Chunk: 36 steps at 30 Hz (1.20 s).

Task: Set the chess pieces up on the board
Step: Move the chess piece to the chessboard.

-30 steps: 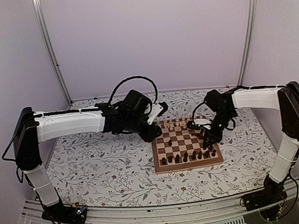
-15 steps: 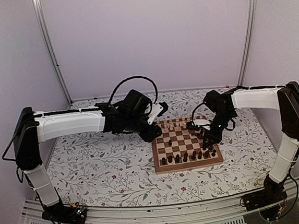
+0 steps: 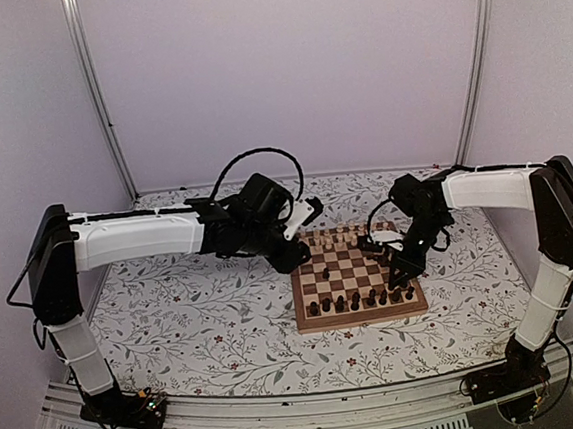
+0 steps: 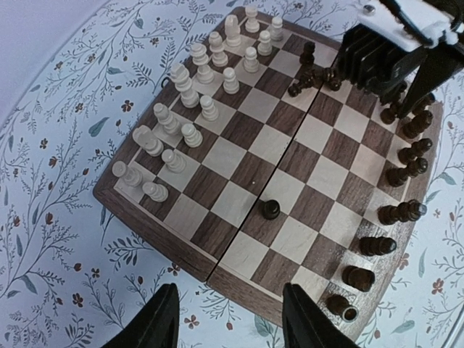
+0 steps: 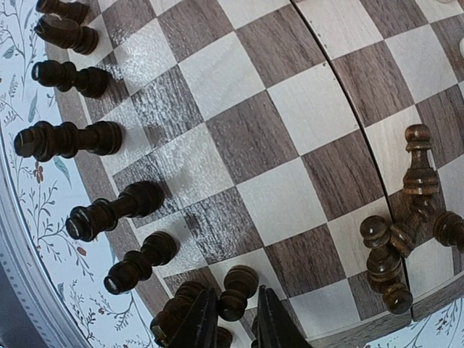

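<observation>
Wooden and probably light, tippy, the pawn (image 5: 236, 285) suits a mid-stem pinch; right gripper (image 5: 233, 304) straddles it, clench unclear; left gripper (image 4: 229, 288) released.

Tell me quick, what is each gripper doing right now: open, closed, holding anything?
Left gripper: open, holding nothing.
Right gripper: nearly closed, its fingers on either side of a dark pawn; whether it grips cannot be told.
</observation>
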Each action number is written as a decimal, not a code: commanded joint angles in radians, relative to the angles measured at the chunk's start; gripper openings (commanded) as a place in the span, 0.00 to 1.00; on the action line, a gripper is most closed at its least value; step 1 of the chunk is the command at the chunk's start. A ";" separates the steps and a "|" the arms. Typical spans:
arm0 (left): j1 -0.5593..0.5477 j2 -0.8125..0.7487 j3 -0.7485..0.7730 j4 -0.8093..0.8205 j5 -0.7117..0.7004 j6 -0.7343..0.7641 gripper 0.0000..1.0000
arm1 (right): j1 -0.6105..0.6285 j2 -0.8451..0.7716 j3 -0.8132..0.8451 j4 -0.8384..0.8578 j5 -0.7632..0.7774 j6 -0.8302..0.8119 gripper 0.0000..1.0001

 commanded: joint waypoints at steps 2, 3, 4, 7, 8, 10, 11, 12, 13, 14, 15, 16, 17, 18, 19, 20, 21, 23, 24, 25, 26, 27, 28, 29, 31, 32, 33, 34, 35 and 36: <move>-0.014 0.013 0.029 -0.021 0.009 0.013 0.51 | 0.004 -0.014 0.077 -0.043 -0.043 0.002 0.28; -0.015 0.014 0.029 -0.021 0.009 0.012 0.51 | 0.003 -0.017 0.091 -0.052 -0.047 0.002 0.28; -0.014 0.014 0.029 -0.021 0.009 0.012 0.51 | 0.001 -0.018 0.106 -0.060 -0.047 -0.001 0.29; -0.015 0.013 0.030 -0.023 0.008 0.013 0.51 | -0.020 -0.020 0.142 -0.071 -0.037 -0.003 0.29; -0.015 0.013 0.031 -0.023 0.007 0.014 0.51 | -0.033 -0.020 0.150 -0.066 -0.028 0.000 0.29; -0.017 0.010 0.030 -0.023 0.006 0.013 0.51 | -0.058 -0.016 0.158 -0.045 -0.007 0.007 0.29; -0.017 0.010 0.030 -0.024 0.005 0.014 0.51 | -0.070 -0.014 0.158 -0.032 0.006 0.017 0.29; -0.017 0.009 0.029 -0.023 0.003 0.013 0.51 | -0.078 -0.010 0.156 -0.019 0.023 0.023 0.29; -0.017 0.008 0.029 -0.023 0.001 0.013 0.51 | -0.083 -0.004 0.153 -0.005 0.040 0.029 0.29; -0.017 0.009 0.029 -0.024 0.000 0.014 0.51 | -0.084 0.000 0.148 0.006 0.060 0.037 0.30; -0.017 0.008 0.029 -0.023 0.000 0.015 0.51 | -0.083 0.007 0.143 0.015 0.079 0.041 0.31; -0.017 0.008 0.029 -0.024 0.000 0.016 0.51 | -0.085 0.011 0.137 0.024 0.088 0.045 0.32; -0.017 0.008 0.029 -0.023 0.000 0.016 0.51 | -0.085 0.018 0.132 0.034 0.095 0.048 0.33; -0.018 0.008 0.029 -0.023 0.000 0.016 0.51 | -0.084 0.021 0.127 0.043 0.101 0.052 0.34; -0.017 0.009 0.029 -0.023 0.000 0.015 0.51 | -0.084 0.025 0.124 0.050 0.106 0.053 0.34; -0.017 0.008 0.029 -0.023 0.000 0.015 0.51 | -0.084 0.031 0.123 0.055 0.110 0.055 0.34; -0.017 0.009 0.029 -0.023 0.000 0.015 0.51 | -0.085 0.035 0.123 0.060 0.114 0.059 0.34; -0.017 0.010 0.029 -0.023 0.002 0.015 0.51 | -0.085 0.044 0.125 0.068 0.116 0.062 0.35; -0.017 0.010 0.029 -0.023 0.001 0.015 0.51 | -0.085 0.051 0.126 0.072 0.117 0.064 0.34; -0.017 0.010 0.029 -0.023 0.001 0.015 0.51 | -0.083 0.056 0.126 0.075 0.120 0.065 0.34; -0.018 0.010 0.029 -0.023 0.001 0.015 0.51 | -0.084 0.060 0.127 0.076 0.122 0.066 0.34; -0.017 0.011 0.029 -0.024 0.000 0.015 0.51 | -0.085 0.068 0.127 0.079 0.125 0.066 0.34; -0.017 0.011 0.029 -0.024 0.000 0.016 0.51 | -0.085 0.073 0.126 0.079 0.127 0.066 0.34; -0.017 0.011 0.029 -0.024 0.000 0.016 0.51 | -0.085 0.076 0.126 0.079 0.128 0.066 0.34; -0.017 0.012 0.029 -0.024 0.000 0.018 0.51 | -0.084 0.086 0.124 0.080 0.126 0.066 0.33; -0.017 0.013 0.029 -0.025 0.000 0.017 0.51 | -0.084 0.089 0.123 0.080 0.125 0.066 0.33; -0.017 0.014 0.030 -0.026 0.000 0.017 0.51 | -0.085 0.092 0.122 0.078 0.123 0.066 0.33; -0.017 0.015 0.030 -0.026 0.001 0.017 0.51 | -0.085 0.095 0.121 0.077 0.120 0.065 0.32; -0.018 0.014 0.031 -0.025 0.001 0.017 0.51 | -0.084 0.097 0.119 0.075 0.117 0.064 0.30; -0.018 0.014 0.031 -0.026 0.001 0.017 0.51 | -0.085 0.100 0.118 0.072 0.114 0.063 0.29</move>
